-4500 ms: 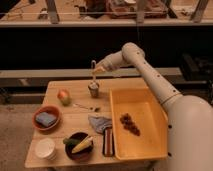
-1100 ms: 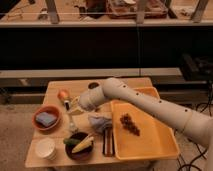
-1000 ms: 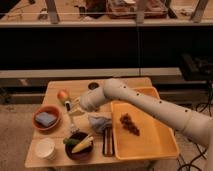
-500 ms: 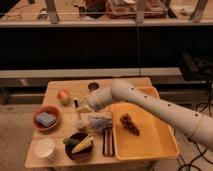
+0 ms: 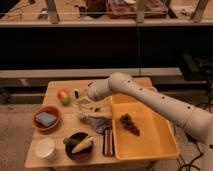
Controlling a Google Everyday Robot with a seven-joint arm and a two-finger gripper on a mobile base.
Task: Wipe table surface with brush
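Gripper: my gripper (image 5: 84,104) sits well above the middle of the table (image 5: 55,86), at the end of the arm, which is folded in from the tub side.
Gripper state: it is shut, but I cannot say for certain what it has hold of.
Brush: I take the pale, slim shape just below the gripper to be the brush (image 5: 83,114). It slants down toward the planks. Its low end looks at or very near the wood, but I cannot tell whether it touches.
Picture-left of gripper: the apple (image 5: 63,95) is near and a little farther back. The red bowl (image 5: 36,116) is well apart.
Tub side of gripper: the grey cloth (image 5: 100,122) lies just beside it, slightly nearer the camera. The yellow tub (image 5: 150,140) lies beyond the cloth.
Camera side of gripper: the dark bowl (image 5: 70,150) stands near the table's front edge.
Just changed: a few seconds ago the arm was stretched to the far edge of the table with the gripper held high. Now it is over the middle. Within the last second the gripper has moved toward the table's far edge, away from the cloth.
What that means: I judge that a stroke toward the far edge is under way, so the wiping has begun. Only a short strip of wood has been covered, and most of the bare planks are not yet wiped.
Risk: the stroke is heading toward the far edge, away from the cloth, so I don't expect the bristles to snag it or push it against the tub.
Next call: I would reverse toward the camera side before reaching the far edge and keep the height steady.
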